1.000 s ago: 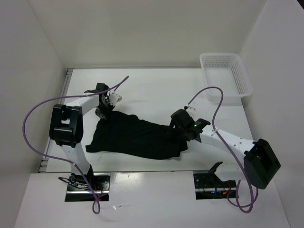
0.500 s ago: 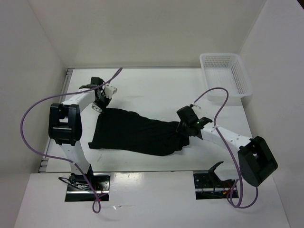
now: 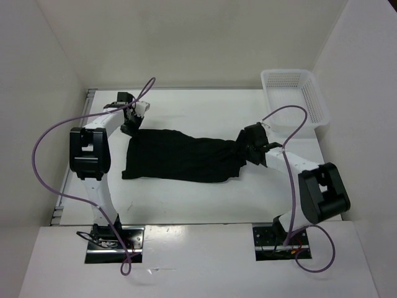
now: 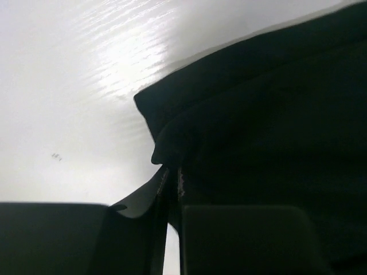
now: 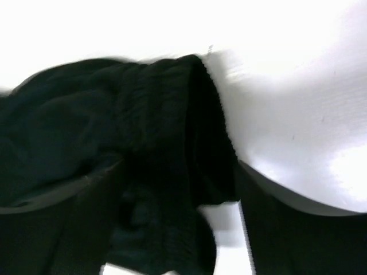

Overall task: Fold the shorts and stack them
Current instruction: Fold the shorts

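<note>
The shorts (image 3: 180,156) lie stretched flat across the middle of the table (image 3: 205,112). At their upper-left corner the left gripper (image 3: 131,126) pinches fabric, and the right gripper (image 3: 244,148) is open over the bunched right end. This looks like the flattening step; the next move likely calls for folding one end over.

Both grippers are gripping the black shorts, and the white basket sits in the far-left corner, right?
Not quite: the basket sits in the far-right corner, as the top external view shows. The left gripper does grip the shorts, but the right gripper is open.
</note>
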